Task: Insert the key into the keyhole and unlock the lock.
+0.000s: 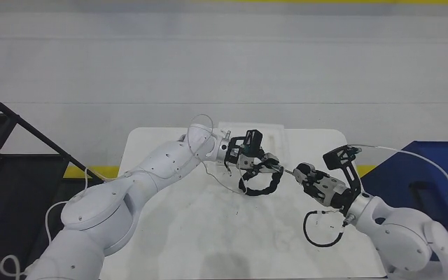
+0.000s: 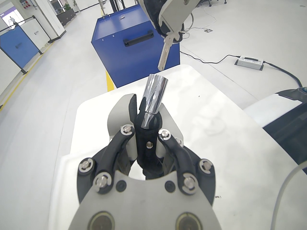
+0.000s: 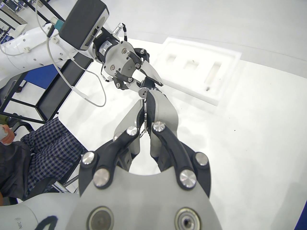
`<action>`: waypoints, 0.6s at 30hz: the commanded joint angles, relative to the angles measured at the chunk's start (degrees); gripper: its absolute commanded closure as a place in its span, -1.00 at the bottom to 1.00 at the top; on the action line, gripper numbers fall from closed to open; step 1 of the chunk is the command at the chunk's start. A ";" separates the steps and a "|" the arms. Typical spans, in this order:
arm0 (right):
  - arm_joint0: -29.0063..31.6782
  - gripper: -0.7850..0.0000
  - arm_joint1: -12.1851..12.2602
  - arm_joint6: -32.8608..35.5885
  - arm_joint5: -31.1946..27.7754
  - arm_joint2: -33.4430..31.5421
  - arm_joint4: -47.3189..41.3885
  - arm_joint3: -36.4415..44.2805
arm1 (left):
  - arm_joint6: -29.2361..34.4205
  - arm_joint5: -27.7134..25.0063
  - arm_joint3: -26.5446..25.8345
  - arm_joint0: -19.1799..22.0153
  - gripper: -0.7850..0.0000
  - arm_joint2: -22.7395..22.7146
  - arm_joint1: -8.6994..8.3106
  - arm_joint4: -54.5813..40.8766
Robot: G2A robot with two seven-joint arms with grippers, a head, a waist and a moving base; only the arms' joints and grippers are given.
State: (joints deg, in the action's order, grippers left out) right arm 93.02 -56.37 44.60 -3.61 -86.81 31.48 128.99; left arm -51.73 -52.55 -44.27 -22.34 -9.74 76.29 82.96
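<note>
My left gripper (image 2: 148, 106) is closed around the lock (image 2: 154, 94), pinching its black body between both fingers. The shiny metal barrel sticks out past the fingertips and points toward my right side. From above, the lock's black cable (image 1: 262, 185) hangs in a loop below that gripper, over the middle of the white table (image 1: 210, 231).

My right gripper (image 3: 147, 101) is closed tight on the key (image 3: 145, 116). It grips the key by its head, and the blade sticks out beyond the fingertips toward the lock. Both grippers are held up off the table, facing each other near its centre, left one on the left and right one on the right.

The keyhole (image 3: 143, 92) sits in the round end of the barrel and faces the key. The key's tip is right at that end face and roughly in line with it. In my left wrist view a thin gap seems to remain, but I cannot tell for sure whether the tip touches. The blade is not inside the barrel.

A white foam tray (image 3: 225, 96) with three slots lies on the far side of the table, beyond the grippers. A blue cabinet (image 2: 134, 48) stands on the floor off the table's right edge.
</note>
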 commanded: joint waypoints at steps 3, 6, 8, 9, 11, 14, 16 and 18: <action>-0.02 1.00 0.04 0.67 0.09 -0.28 -0.42 0.05 | 0.48 -0.48 -0.14 -0.10 1.00 0.00 0.10 -0.51; -0.24 1.00 0.06 1.16 0.07 -0.37 -0.53 0.06 | 0.70 -0.70 -0.31 -0.13 1.00 0.00 0.21 -0.49; -0.36 1.00 0.07 1.41 0.17 -0.34 -0.58 0.04 | 0.80 -0.80 -0.33 -0.14 1.00 0.00 0.30 -0.43; -0.43 1.00 0.08 1.54 0.18 -0.31 -0.56 0.05 | 0.81 -0.81 -0.29 -0.14 1.00 0.00 0.34 -0.42; -0.53 1.00 0.08 1.70 0.29 -0.24 -0.59 0.02 | 0.90 -0.90 -0.14 -0.15 1.00 0.00 0.44 -0.33; -0.71 1.00 0.09 1.94 0.32 -0.12 -0.68 0.01 | 0.99 -0.98 0.07 -0.09 1.00 0.00 0.59 -0.32; -0.81 1.00 0.09 2.09 0.46 -0.05 -0.73 -0.01 | 0.92 -0.92 0.19 -0.09 1.00 0.00 0.71 -0.21; -0.91 1.00 0.10 2.32 0.57 0.06 -0.71 -0.03 | 0.81 -0.81 0.28 -0.09 1.00 0.00 0.80 -0.18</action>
State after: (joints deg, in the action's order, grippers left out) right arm 92.15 -56.27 46.83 -3.07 -86.79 30.74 128.96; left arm -50.86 -53.42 -44.04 -22.43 -9.74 77.05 82.77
